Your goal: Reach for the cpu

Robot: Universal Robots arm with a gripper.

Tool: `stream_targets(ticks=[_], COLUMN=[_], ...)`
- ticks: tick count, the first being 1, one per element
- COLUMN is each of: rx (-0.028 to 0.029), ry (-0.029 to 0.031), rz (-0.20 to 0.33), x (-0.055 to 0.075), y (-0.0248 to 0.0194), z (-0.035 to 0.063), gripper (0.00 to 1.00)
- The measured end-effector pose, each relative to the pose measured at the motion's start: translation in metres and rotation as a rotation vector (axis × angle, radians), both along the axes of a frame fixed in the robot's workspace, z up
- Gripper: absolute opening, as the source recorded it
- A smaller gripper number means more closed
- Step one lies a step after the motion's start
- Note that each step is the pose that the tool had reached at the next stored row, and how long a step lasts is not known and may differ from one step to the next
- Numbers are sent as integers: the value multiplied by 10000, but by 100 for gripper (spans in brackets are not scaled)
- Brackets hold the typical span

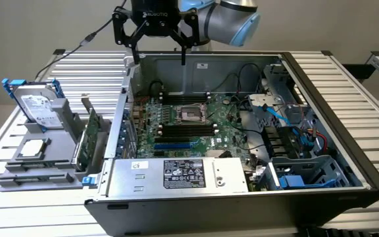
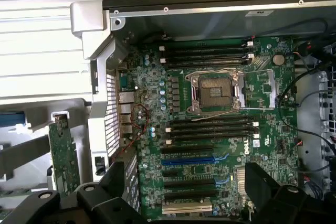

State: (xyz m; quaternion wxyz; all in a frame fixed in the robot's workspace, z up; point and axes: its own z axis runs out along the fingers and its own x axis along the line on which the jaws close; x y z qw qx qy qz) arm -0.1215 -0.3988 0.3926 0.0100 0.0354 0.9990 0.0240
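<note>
Open computer case [image 1: 242, 66], motherboard [image 1: 219, 129], hard drive [image 1: 39, 106]

We saw a slatted metal table [image 1: 347, 84] bearing an open computer case [image 1: 209, 215] and, beside it toward the exterior view's left, a grey holder rack [image 1: 38, 177].

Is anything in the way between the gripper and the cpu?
Nothing lies on the cpu in its tray. The gripper hangs over the case; its side wall and an upright card stand between, lower down.

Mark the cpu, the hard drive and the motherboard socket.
cpu [image 1: 32, 147], exterior view, its metal top.
hard drive [image 1: 38, 106], exterior view, its white label.
motherboard socket [image 2: 217, 92], wrist view, its centre.
</note>
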Motion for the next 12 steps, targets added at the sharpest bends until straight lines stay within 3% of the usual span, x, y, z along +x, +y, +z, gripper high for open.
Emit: stream_targets(ticks=[6, 12], rx=[5, 3], ry=[169, 182], rz=[0, -2], x=[-217, -488], y=[6, 16], z=[-9, -23], gripper=[99, 99])
